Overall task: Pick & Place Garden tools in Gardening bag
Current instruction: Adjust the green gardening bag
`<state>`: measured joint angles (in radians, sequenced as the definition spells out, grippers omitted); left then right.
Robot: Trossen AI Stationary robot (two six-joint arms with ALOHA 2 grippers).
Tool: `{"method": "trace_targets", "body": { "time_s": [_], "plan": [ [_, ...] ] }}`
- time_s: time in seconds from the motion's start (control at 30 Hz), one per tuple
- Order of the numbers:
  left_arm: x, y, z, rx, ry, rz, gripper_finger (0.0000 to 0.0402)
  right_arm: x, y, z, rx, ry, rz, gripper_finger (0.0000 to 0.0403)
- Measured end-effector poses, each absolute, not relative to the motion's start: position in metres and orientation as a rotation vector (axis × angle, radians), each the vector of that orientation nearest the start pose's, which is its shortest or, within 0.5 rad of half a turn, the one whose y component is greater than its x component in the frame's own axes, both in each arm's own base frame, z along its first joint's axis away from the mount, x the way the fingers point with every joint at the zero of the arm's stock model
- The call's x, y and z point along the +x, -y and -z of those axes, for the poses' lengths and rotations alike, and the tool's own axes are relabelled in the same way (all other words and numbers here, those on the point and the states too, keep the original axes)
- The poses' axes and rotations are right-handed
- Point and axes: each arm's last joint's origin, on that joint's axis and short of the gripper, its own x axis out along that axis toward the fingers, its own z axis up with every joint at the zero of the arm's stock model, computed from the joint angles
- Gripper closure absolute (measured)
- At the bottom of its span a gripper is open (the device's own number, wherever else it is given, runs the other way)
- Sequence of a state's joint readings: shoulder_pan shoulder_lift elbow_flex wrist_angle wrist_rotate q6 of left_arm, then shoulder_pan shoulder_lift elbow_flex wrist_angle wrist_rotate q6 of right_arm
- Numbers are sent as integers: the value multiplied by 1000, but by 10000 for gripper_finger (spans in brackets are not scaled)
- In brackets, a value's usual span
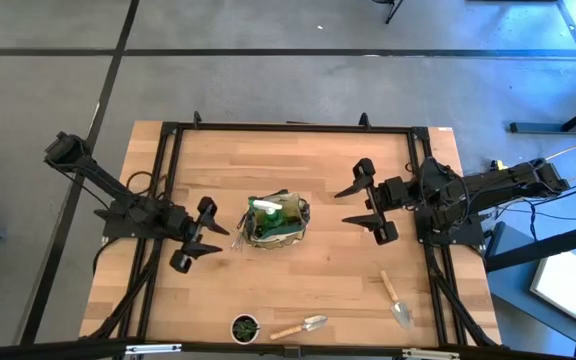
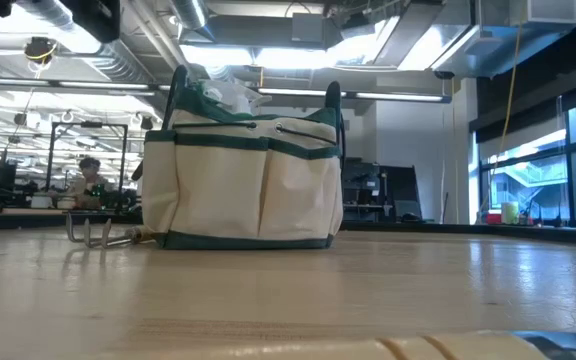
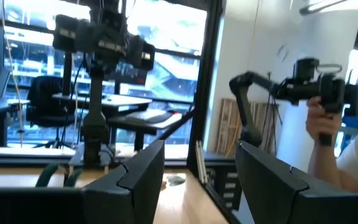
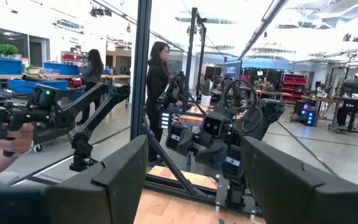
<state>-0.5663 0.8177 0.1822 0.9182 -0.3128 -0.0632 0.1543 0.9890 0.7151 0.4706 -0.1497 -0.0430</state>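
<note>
The gardening bag point(image 1: 278, 222) stands upright on its base mid-table; the low view shows its tan pockets and green trim point(image 2: 253, 180). A green spray bottle with a white top point(image 1: 264, 208) sticks out of its mouth. A metal fork point(image 2: 93, 235) lies on the table against the bag's left side. Two wooden-handled trowels lie flat, one at the near right point(image 1: 398, 298) and one at the near edge point(image 1: 301, 326). My left gripper point(image 1: 208, 236) is open, raised just left of the bag. My right gripper point(image 1: 344, 207) hangs open to the bag's right. Both hold nothing.
A small round white pot with a plant point(image 1: 245, 327) stands at the near edge beside the trowel. The black frame rails point(image 1: 288, 127) run along the table's edges. Bare wood lies between the bag and the near trowels. People stand beyond the table point(image 4: 157, 93).
</note>
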Motion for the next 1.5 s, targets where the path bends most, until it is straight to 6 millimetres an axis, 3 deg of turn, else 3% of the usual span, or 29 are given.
{"method": "trace_targets", "body": {
  "time_s": [0.43, 0.73, 1.23, 1.5],
  "plan": [
    [143, 71, -237, -143, 376, 195, 210, 217, -42, -337, 83, 212, -339, 143],
    [144, 63, -242, -104, 446, 176, 210, 213, -57, -340, 134, 232, -424, 143],
    [149, 43, -246, -88, 496, 46, 210, 216, -86, -328, 128, 157, -535, 143],
    [152, 33, -246, -96, 499, -12, 210, 217, -90, -322, 129, 109, -533, 143]
  ]
}}
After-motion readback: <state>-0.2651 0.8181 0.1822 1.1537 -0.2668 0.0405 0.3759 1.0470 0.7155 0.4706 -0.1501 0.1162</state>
